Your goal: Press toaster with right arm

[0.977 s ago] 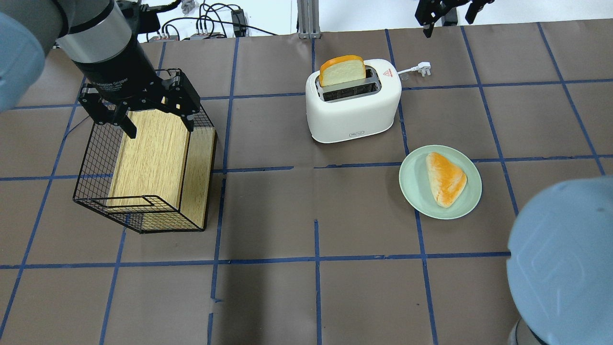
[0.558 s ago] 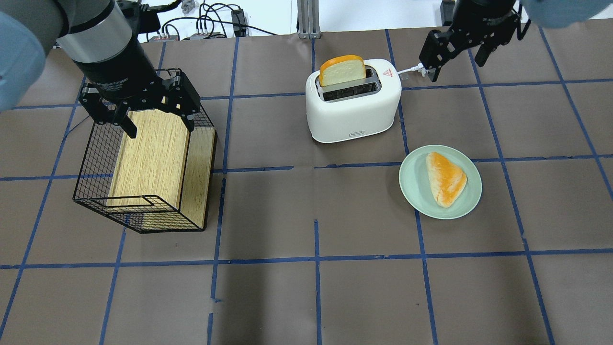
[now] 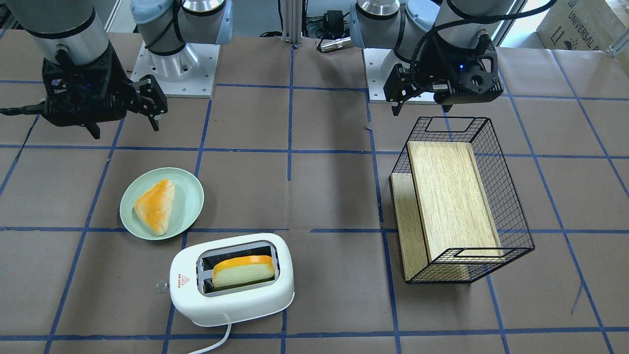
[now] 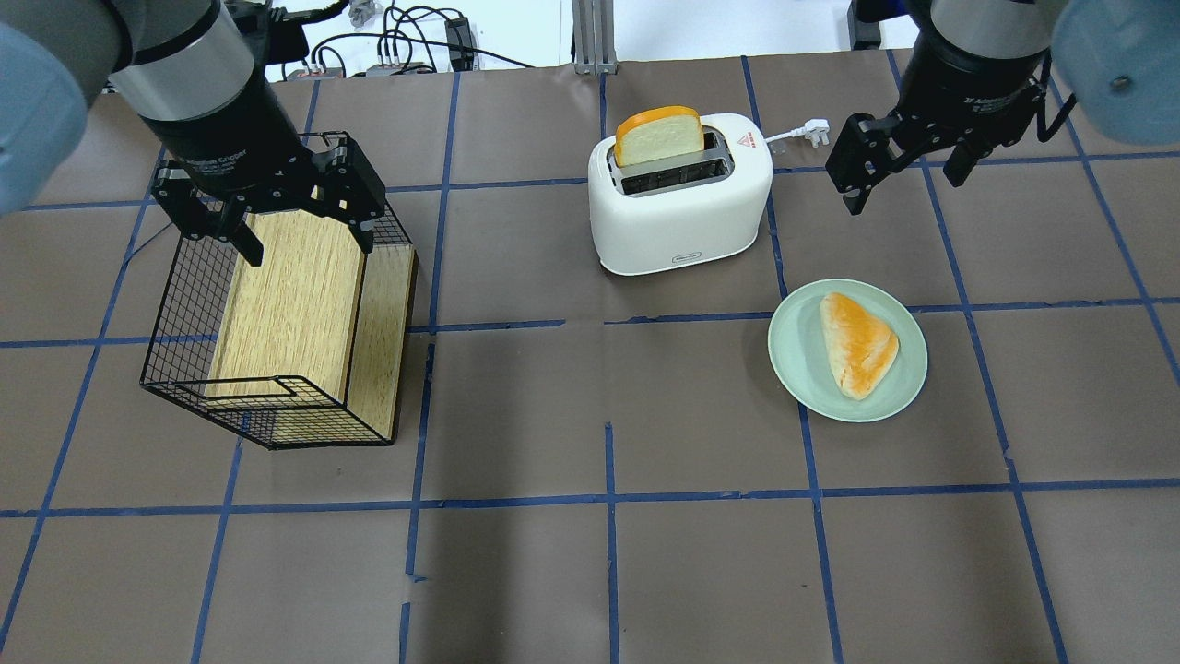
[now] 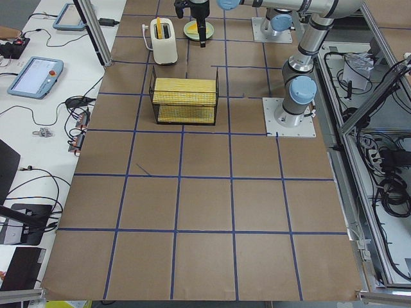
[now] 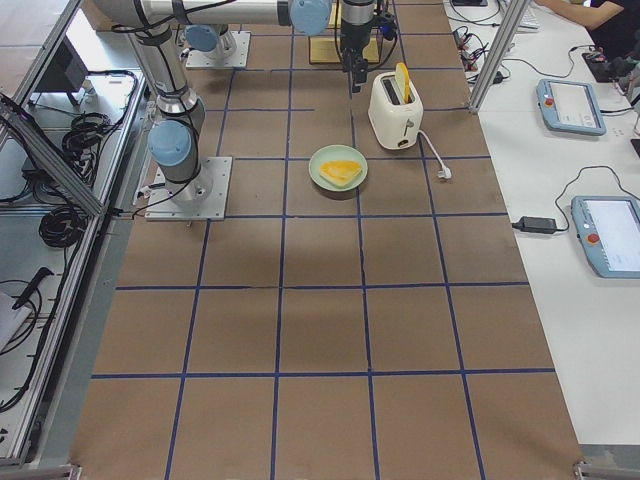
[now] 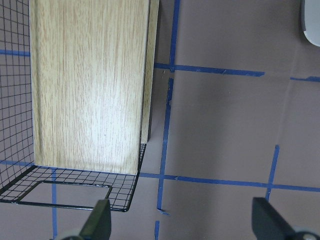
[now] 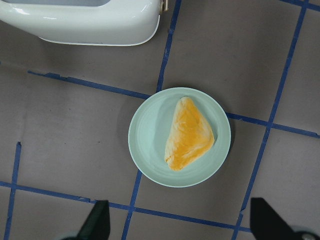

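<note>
The white toaster (image 4: 680,207) stands at the table's far middle with a slice of bread (image 4: 656,136) upright in its far slot; it also shows in the front view (image 3: 231,297) and at the top of the right wrist view (image 8: 85,22). My right gripper (image 4: 903,189) is open and empty. It hangs above the table to the right of the toaster, apart from it, over the far side of the plate. In the front view it (image 3: 124,127) is on the left. My left gripper (image 4: 309,247) is open and empty above the wire basket.
A pale green plate (image 4: 793,360) with a triangular pastry (image 4: 857,343) lies right of and nearer than the toaster. A black wire basket (image 4: 180,304) holding a wooden board sits at the left. The toaster's white cord and plug (image 4: 816,131) lie to its right.
My right gripper has come from the table's far edge toward the near side, to the right of the toaster. The left arm, toaster and plate have not moved.
</note>
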You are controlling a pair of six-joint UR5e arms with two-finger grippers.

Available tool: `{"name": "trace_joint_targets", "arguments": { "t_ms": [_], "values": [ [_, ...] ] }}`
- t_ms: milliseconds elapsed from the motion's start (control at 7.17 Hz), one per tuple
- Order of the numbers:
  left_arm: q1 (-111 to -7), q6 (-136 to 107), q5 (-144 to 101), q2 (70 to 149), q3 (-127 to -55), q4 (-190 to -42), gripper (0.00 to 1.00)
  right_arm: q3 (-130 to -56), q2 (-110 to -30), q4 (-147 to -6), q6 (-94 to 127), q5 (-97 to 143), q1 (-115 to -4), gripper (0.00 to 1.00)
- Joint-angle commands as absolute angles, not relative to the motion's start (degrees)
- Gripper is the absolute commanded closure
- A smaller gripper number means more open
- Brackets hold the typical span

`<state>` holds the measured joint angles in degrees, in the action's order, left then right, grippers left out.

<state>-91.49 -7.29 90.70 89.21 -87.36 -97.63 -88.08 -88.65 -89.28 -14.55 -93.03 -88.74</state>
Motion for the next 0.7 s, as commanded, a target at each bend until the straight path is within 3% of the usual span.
{"name": "trace_joint_targets", "arguments": {
  "t_ms": [0, 558],
  "values": [
    [-91.49, -7.29, 90.70, 89.21, -87.36, -97.65, 0.00, -88.42, -88.86, -89.30, -13.11, -93.52, -88.68, 0.00],
    [-91.49, -7.29, 90.70, 89.21, -87.36, -97.65, 0.00, -88.42, -88.77, -89.65, -8.89, -92.72, -88.51, 0.00]
  ]
}}
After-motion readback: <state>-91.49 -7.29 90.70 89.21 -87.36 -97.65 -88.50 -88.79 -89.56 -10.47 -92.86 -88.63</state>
